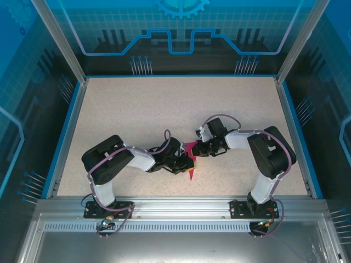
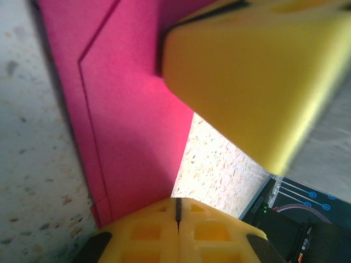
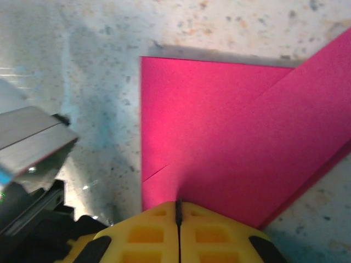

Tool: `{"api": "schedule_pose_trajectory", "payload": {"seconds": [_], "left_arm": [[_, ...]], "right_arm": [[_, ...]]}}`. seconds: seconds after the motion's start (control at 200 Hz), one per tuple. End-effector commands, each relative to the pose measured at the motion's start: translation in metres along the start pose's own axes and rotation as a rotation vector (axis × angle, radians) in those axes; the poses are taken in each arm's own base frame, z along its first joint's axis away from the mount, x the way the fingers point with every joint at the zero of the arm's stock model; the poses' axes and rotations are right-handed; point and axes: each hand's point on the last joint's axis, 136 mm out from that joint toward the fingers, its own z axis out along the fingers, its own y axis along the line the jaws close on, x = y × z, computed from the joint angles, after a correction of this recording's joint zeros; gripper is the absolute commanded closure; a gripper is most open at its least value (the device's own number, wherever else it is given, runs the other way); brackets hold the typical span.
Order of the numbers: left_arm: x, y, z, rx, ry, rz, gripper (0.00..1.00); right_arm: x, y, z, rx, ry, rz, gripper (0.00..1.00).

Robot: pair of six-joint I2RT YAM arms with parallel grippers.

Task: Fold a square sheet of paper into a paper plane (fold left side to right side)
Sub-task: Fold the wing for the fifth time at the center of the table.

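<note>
Lying folded, pink paper [image 3: 219, 137] touching left pincer [image 2: 178, 205], jaws together, and right pincer [image 3: 178, 207], jaws together.

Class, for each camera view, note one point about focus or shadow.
Top external: evenly lit and sharp, the pink paper crisp. Left wrist: a large yellow shape near the lens is blurred and darkens the paper beside it. Right wrist: the paper casts a thin grey shadow along its upper edge.

A magenta-pink sheet of paper [image 1: 191, 163], folded into overlapping flaps with crisp creases, lies flat mid-desk [image 1: 137, 109], narrowing to a point toward the near edge.
</note>
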Motion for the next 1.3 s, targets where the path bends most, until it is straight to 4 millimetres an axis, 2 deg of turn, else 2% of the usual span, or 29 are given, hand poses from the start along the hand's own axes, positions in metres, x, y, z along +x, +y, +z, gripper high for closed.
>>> {"api": "schedule_pose_trajectory", "payload": {"seconds": [0.0,0.195,0.39,0.86,1.296], "left_arm": [[0.010,0.021,-0.004,-0.099,0.018,-0.012,0.93],[0.009,-0.020,-0.018,-0.027,0.008,0.073,0.90],[0.020,-0.036,-0.026,-0.023,0.036,0.095,0.86],[0.030,-0.005,-0.006,-0.104,0.096,0.013,0.84],[0.034,0.013,-0.007,-0.162,0.103,-0.016,0.84]], "right_arm": [[0.009,-0.018,0.006,0.099,0.050,0.037,0.94],[0.015,-0.026,0.010,0.127,0.076,0.056,0.94],[0.014,-0.027,0.010,0.133,0.081,0.054,0.94],[0.017,-0.030,0.013,0.144,0.094,0.056,0.94],[0.018,-0.033,0.012,0.165,0.102,0.054,0.94]]}}
